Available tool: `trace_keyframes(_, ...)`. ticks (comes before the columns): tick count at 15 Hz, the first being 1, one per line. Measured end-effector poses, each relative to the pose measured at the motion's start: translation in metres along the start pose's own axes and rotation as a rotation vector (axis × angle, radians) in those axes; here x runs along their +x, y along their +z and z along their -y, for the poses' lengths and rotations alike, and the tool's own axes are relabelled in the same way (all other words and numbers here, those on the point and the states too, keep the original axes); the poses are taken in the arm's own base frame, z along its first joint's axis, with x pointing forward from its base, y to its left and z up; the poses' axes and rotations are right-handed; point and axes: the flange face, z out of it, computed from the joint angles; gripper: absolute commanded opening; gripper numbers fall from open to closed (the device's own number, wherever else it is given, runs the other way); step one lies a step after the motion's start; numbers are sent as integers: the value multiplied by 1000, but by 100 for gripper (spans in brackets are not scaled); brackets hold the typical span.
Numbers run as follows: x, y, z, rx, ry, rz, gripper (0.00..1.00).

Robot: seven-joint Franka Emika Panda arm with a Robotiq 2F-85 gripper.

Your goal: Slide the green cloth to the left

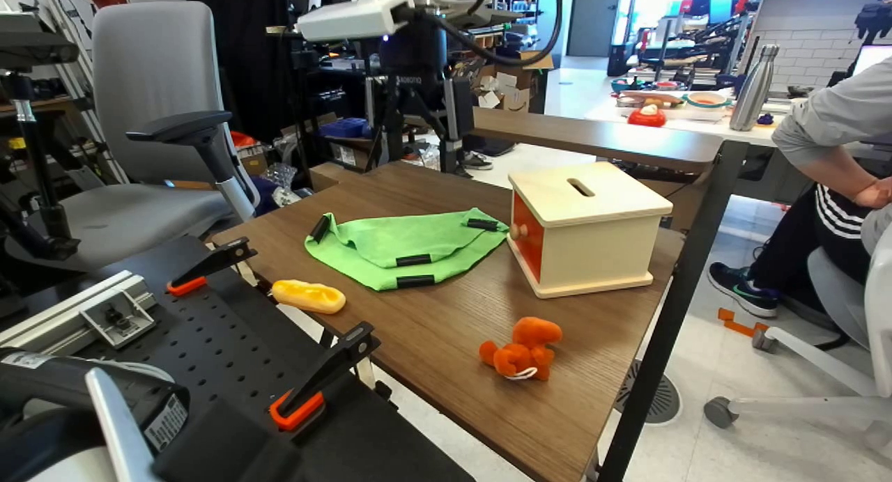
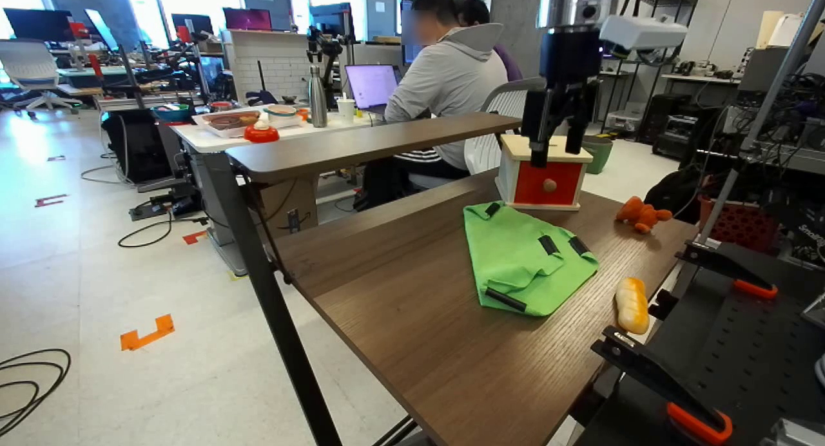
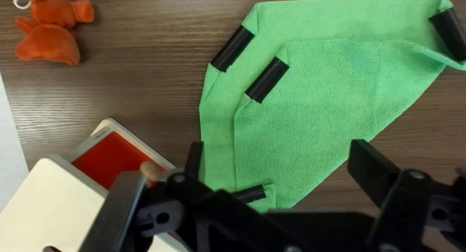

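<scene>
- In an exterior view, my pincer (image 1: 422, 153) hangs above the table (image 1: 446, 350) with its fingers (image 1: 451, 156) apart, and it holds nothing.
- The cloth (image 1: 408, 232) lies here on the table, rumpled, with black strips (image 1: 415, 281) on it; from my pincer it is at 6 o'clock.
- From the cloth, the box (image 1: 599, 252) stands at 3 o'clock, the yellow roll (image 1: 309, 296) lies at 8 o'clock, and the orange toy (image 1: 526, 350) between 4 and 5 o'clock.
- In an exterior view, my pincer (image 2: 557, 148) is seen partly before the box and its red front (image 2: 532, 187); the cloth lies between 6 and 7 o'clock from it.
- Here the box is at 12 o'clock from the cloth, just beside its corner; whether the two touch, I cannot tell.
- In the wrist view, my fingers stand wide apart, with the cloth between and beyond them, toward 2 o'clock, one part folded over another.
- The toy is at 10 o'clock and the box at 8 o'clock, its knob (image 3: 150, 169) partly hidden by my pincer.
</scene>
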Motion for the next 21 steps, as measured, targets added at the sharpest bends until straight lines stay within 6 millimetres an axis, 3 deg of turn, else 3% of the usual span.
trace_keyframes(8, -11, 75, 5, -1, -113, 13, 100)
trace_keyframes(21, 4, 135, 11, 5, -253, 63, 100)
